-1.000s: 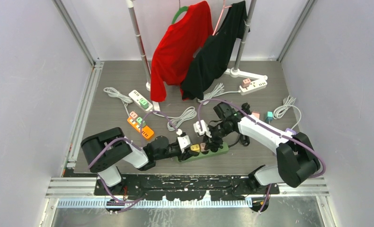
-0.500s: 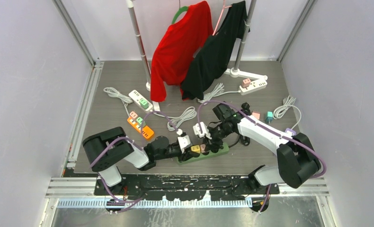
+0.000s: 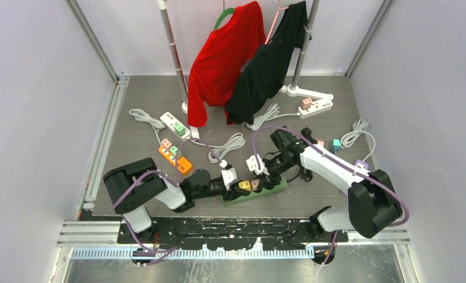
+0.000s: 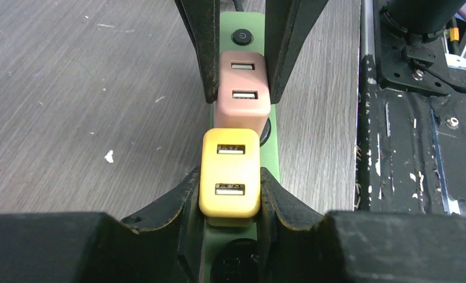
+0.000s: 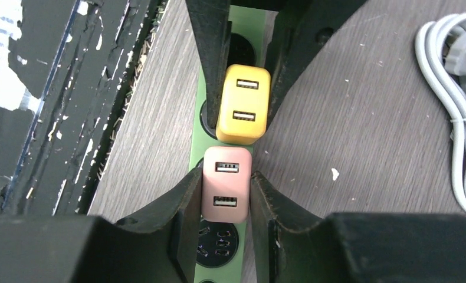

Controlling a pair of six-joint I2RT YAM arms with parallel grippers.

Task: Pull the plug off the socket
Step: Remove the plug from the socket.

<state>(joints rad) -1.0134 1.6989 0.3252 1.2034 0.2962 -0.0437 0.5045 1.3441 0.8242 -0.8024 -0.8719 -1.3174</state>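
Observation:
A green power strip [image 3: 273,187] lies near the table's front edge. A yellow plug [image 3: 243,185] and a pink plug [image 3: 255,184] sit side by side in it. My left gripper [image 3: 236,184] comes in from the left and is shut on the yellow plug [image 4: 229,174], one finger on each side. My right gripper [image 3: 261,178] comes in from the right and is shut on the pink plug [image 5: 225,183]. In the left wrist view the right gripper's fingers [image 4: 201,53] flank the pink plug [image 4: 242,97]. An empty black socket [image 5: 219,239] shows just below the pink plug.
An orange strip [image 3: 174,158] and a white strip [image 3: 174,124] lie at the left, another white strip [image 3: 315,107] at the back right. Coiled white cables [image 3: 227,146] [image 3: 353,134] lie around. A red shirt [image 3: 225,59] and a black shirt [image 3: 266,65] hang at the back. A black rail [image 4: 407,147] borders the near edge.
The right arm's wrist has shifted slightly to the right. Both grippers keep their grips, and the left arm has not moved.

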